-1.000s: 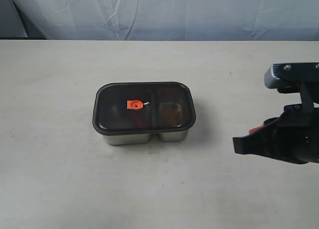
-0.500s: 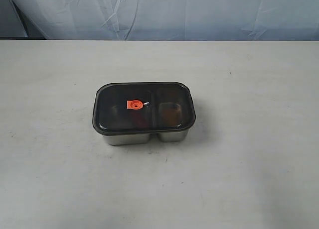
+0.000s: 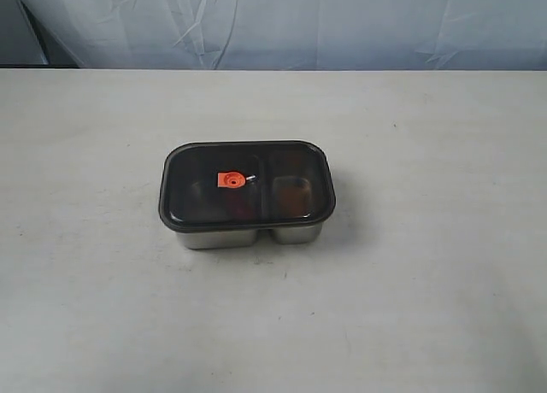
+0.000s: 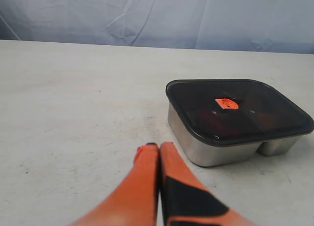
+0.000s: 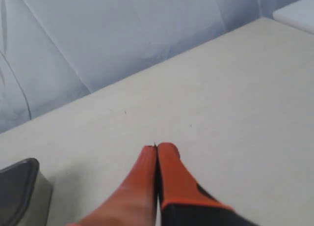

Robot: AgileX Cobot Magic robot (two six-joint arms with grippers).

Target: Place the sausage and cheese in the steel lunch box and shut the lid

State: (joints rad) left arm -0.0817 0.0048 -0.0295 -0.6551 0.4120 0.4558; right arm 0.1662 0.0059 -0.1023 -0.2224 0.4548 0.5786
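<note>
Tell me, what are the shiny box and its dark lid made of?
The lunch box looks like metal, probably steel: its silver walls are smooth and shiny. The lid seems to be smoky see-through plastic, since the compartments show dimly through it. Its small orange tab looks like plastic or rubber; I can't tell which.

The lid (image 3: 256,201) is smoky dark, its tab (image 3: 231,179) orange, the steel lunch box (image 3: 218,237) silver
</note>
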